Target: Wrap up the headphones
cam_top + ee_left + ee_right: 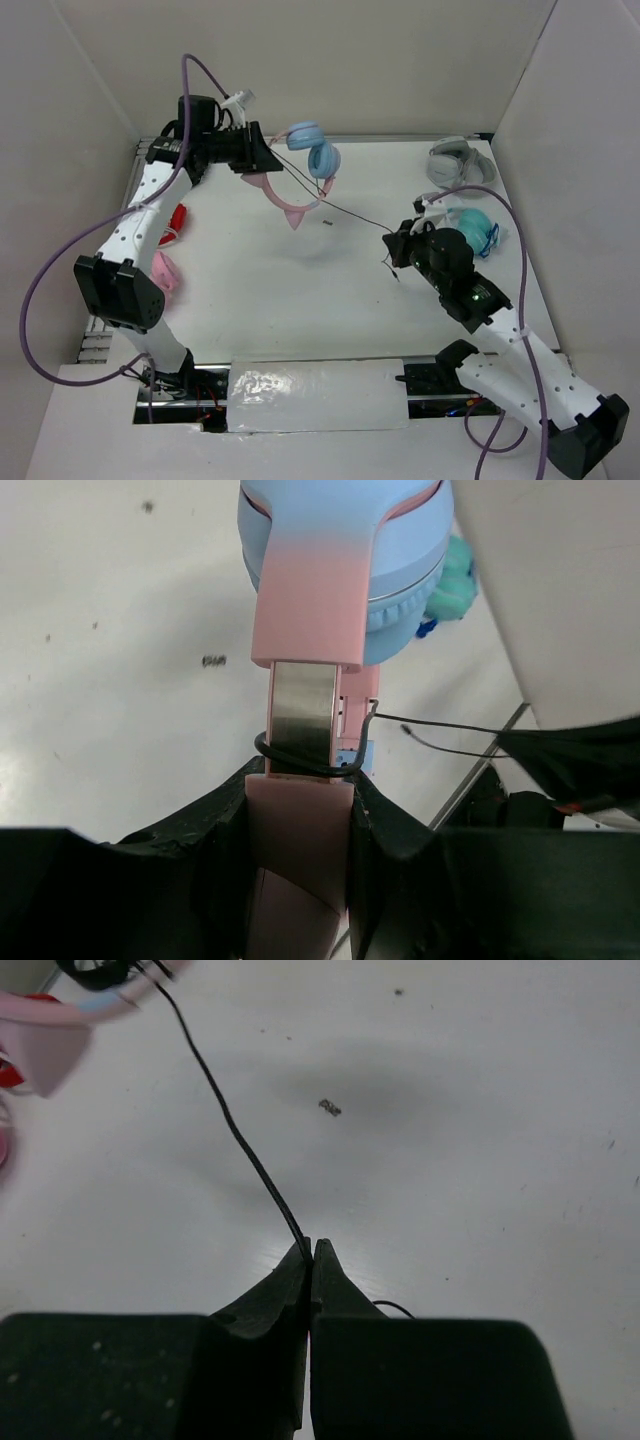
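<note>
The white counter (300,320) is lit brightly and evenly from above in the overhead view. Only a faint grey shadow is cast beneath the raised pink-and-blue cat-ear headphones (322,158). Small glints of glare are scattered over the crinkled glossy white sheet (310,395) at the near edge. In the left wrist view the headphones are rendered sharp, while the black left claw (300,785) is sunk in darkness. In the right wrist view a diffuse shadow is spread over the counter, and a bright reflection is seen by the tips of the black right claw (312,1250). The thin dark cable (240,1140) is crisp there, but the headphones are blurred at the upper left corner.
</note>
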